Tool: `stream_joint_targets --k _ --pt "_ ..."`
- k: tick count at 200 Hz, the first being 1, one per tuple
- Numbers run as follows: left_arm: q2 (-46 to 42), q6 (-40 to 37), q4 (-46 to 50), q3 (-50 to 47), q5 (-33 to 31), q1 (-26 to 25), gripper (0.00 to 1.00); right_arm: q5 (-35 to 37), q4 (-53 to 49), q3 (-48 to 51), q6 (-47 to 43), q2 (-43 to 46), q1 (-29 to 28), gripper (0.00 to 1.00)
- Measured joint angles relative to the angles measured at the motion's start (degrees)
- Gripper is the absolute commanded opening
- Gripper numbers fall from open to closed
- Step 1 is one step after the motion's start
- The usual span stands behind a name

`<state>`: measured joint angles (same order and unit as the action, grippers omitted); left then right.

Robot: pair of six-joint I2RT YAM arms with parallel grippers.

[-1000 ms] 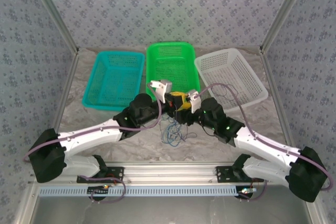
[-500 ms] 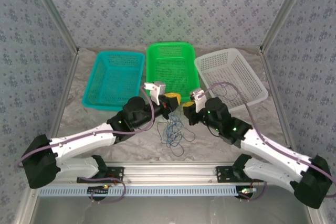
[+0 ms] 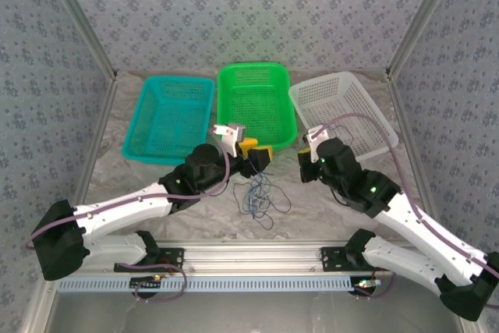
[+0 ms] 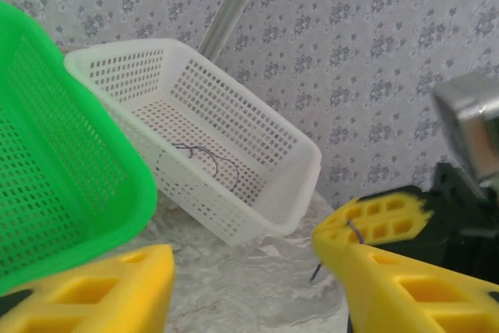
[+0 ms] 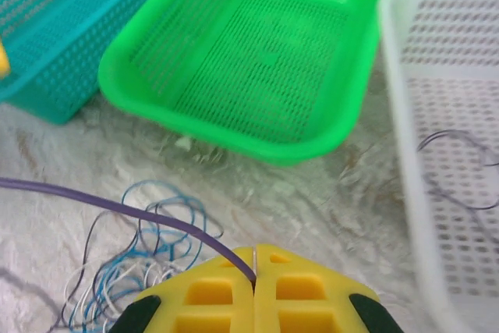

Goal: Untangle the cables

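Cables [image 3: 257, 196] tangled, 6 o'clock of green basket [image 3: 253, 107].
We see right tool [image 5: 254, 259] pinching purple cable [image 5: 117, 207], left tool [image 4: 245, 271] spread.

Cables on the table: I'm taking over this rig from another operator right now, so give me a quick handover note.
Jaws of the left gripper are open, near the front of the green plastic basket.
Jaws of the right gripper are shut on a thin dark purple cable, in a loose curve.
On the table between the arms: a tangle of thin blue and pale cream cables.
Done: one thin dark cable lies in the white perforated plastic basket.
Left: probably draw the purple cable free, then separate the blue and cream ones.
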<state>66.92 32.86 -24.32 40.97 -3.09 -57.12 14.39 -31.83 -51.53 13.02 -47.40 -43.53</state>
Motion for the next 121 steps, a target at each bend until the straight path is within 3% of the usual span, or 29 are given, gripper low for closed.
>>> stream_joint_targets --k 27,121 --pt "0.00 0.37 0.35 0.00 -0.17 -0.02 0.99 -0.26 -2.95 -12.83 -0.94 -0.02 1.46 0.00" --pt "-2.71 -2.23 5.35 -0.52 -3.43 0.00 0.99 -2.86 -5.44 -42.88 -6.29 -4.07 1.42 0.00"
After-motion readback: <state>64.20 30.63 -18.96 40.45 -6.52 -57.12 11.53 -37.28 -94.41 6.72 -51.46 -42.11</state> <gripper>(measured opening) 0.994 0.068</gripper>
